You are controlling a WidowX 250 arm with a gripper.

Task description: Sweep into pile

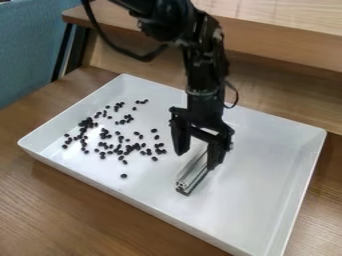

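So, loose beans on one side, bar and claw mid-tray

Right now the small, black, oval beans (87, 122) are spread over the left part of a big white rectangular tray (277, 175) with raised walls. They're bunched thickest toward the left, with looser ones trailing toward the middle, and a lone bean (123, 176) sits apart from the rest, nearer the front wall. The leftmost beans lie near the left wall, but there's a strip of white floor between.

The silvery, grooved metal bar (192, 175) lies around mid-tray, right of the beans, slanting from the front up toward the back. Its near end stops short of the front wall, and a broad stretch of tray floor runs from it to the right wall, so plenty of sideways room there.

The black two-finger gripper (195, 161) hangs over the bar, released, fingers spread with a gap between them. The right-hand one overlaps the bar's edge in the view; can't tell if they touch. The arm comes down across the back wall, with a raised brown wooden ledge (287, 42) behind. Tray's on a brown wood-grain table (80, 210).
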